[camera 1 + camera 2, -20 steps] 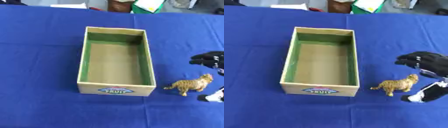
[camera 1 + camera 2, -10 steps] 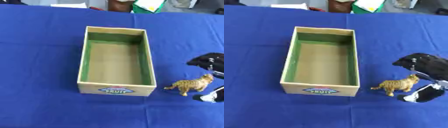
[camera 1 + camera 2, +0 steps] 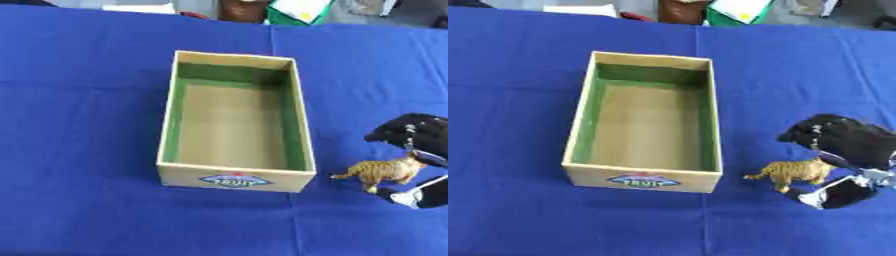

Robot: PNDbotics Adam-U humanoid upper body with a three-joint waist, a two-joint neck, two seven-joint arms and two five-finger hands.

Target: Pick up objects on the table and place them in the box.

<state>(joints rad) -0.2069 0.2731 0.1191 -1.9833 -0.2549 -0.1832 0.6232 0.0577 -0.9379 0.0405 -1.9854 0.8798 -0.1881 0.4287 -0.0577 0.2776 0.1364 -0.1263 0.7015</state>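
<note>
The box [image 3: 642, 121] bears a badge reading "FRUIT" on its near wall; its inside is green-walled with a brown floor; it sits on the blue tabletop [image 3: 518, 75]. Just right of the box's near corner stands a toy tiger [image 3: 791, 172]; the right hand [image 3: 846, 150] comes in from the right, fingers curled above the tiger's head, thumb below, closing about it.

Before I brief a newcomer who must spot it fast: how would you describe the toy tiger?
Find the open cardboard box on the blue table. Just off its near right corner stands a small toy tiger, with the black right hand around its head. It is the only orange, striped animal there.
</note>
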